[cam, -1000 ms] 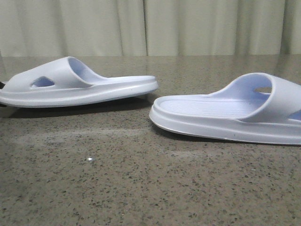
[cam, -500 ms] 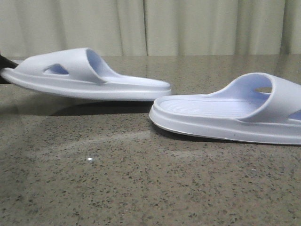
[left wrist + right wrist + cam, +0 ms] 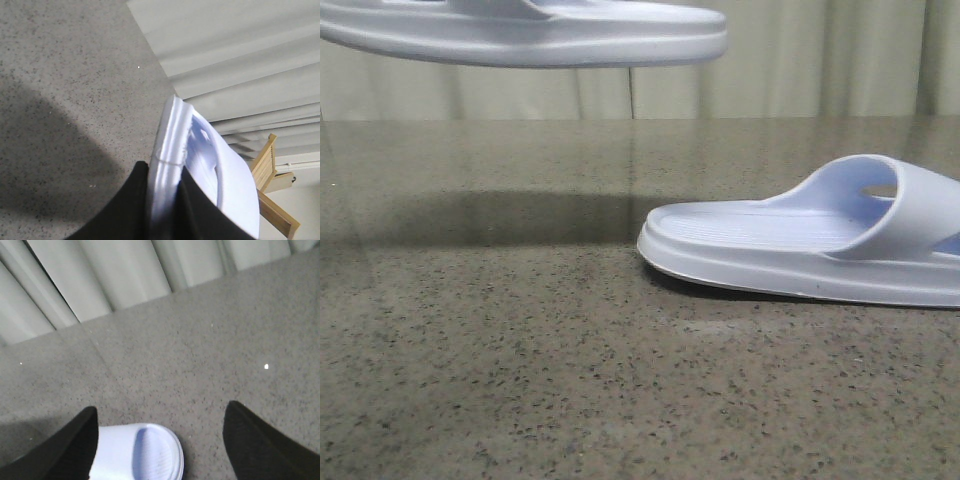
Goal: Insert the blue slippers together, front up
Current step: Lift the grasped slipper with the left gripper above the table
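Lift step: left gripper (image 3: 162, 200) fingers clamp one blue slipper (image 3: 520, 35) above the counter (image 3: 520, 350). Right gripper (image 3: 160, 440) fingers wide — over the other slipper (image 3: 800, 245). Next: grip it, align soles.

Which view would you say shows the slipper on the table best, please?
The front view: the resting slipper shows strap, ribbed footbed and sole side-on. The right wrist view catches only one rounded end. The left wrist view shows only the lifted one.
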You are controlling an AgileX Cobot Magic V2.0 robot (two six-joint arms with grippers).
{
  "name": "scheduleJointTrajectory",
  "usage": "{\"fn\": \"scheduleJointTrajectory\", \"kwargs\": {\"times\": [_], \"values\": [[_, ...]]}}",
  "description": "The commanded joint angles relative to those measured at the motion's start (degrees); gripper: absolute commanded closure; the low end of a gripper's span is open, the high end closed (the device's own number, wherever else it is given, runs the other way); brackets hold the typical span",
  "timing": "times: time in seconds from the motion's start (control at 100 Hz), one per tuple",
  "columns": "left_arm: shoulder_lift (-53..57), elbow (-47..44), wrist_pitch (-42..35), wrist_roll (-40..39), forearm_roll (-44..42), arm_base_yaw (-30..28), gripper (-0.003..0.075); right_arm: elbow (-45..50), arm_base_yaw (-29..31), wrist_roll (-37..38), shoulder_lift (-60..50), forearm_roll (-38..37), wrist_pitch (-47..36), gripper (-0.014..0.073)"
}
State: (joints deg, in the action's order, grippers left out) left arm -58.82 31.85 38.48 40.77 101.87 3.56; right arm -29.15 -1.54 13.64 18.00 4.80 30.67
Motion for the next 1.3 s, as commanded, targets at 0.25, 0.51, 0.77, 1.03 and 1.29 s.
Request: {"fn": "scheduleJointTrajectory", "kwargs": {"times": [0.25, 0.51, 0.77, 1.03, 1.29], "values": [[1.8, 1.3, 3.2, -0.5, 3.3, -0.2, 0.0704, -1.7, 0.5, 1.9, 14.1, 7.1, -2.5, 0.0193], [1.8, 1.3, 3.2, -0.5, 3.2, -0.2, 0.0704, -1.7, 0.5, 1.9, 21.2, 8.4, -3.4, 0.0193], [1.8, 1.3, 3.2, -0.5, 3.2, -0.2, 0.0704, -1.7, 0.5, 1.9, 27.7, 12.0, -3.7, 0.0193], [1.8, 1.3, 3.2, -0.5, 3.2, -0.2, 0.0704, -1.7, 0.5, 1.9, 33.5, 14.8, -3.7, 0.0193], [1.8, 1.3, 3.2, -0.5, 3.2, -0.2, 0.0704, -1.7, 0.4, 1.9, 36.9, 17.7, -3.9, 0.0193]]}}
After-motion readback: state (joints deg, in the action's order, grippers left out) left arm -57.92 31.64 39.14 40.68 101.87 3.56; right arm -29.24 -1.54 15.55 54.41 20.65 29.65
